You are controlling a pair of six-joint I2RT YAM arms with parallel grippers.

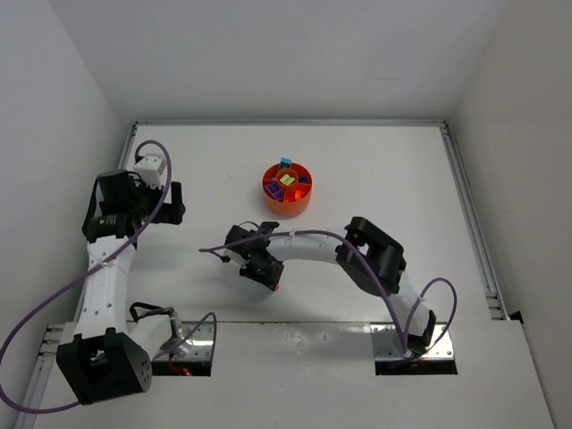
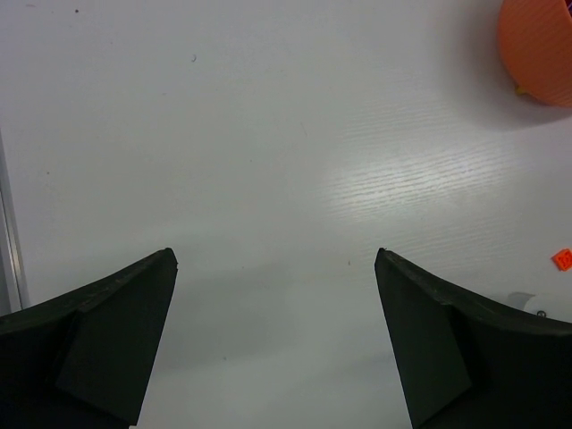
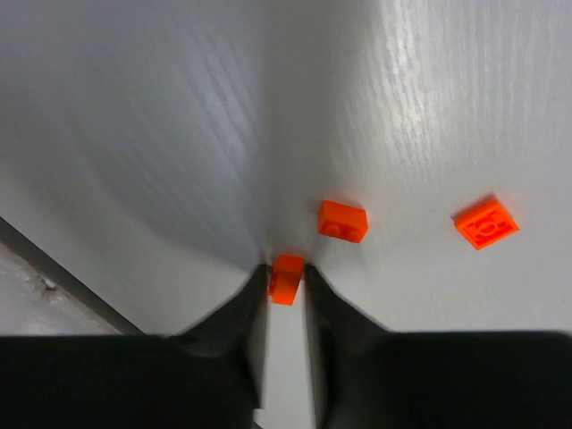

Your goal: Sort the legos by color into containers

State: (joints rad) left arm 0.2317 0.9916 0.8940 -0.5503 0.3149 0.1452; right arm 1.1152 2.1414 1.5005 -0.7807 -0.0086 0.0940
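Note:
In the right wrist view my right gripper (image 3: 286,268) is shut on a small orange lego (image 3: 286,279), a fingertip pressed to each side of it, low over the table. Two more orange legos lie just beyond: one close by (image 3: 342,221), one further right (image 3: 485,222). From above, the right gripper (image 1: 271,282) sits mid-table, near side of the round orange dish (image 1: 287,204), whose containers hold lime (image 1: 287,179), purple (image 1: 288,190) and cyan (image 1: 285,164) legos. My left gripper (image 2: 275,255) is open over bare table, nothing between its fingers.
The dish's wall (image 2: 536,49) shows at the top right of the left wrist view, with an orange lego (image 2: 562,258) at the right edge. The left arm (image 1: 134,210) stands at the table's left side. A metal rail (image 1: 474,223) runs along the right edge.

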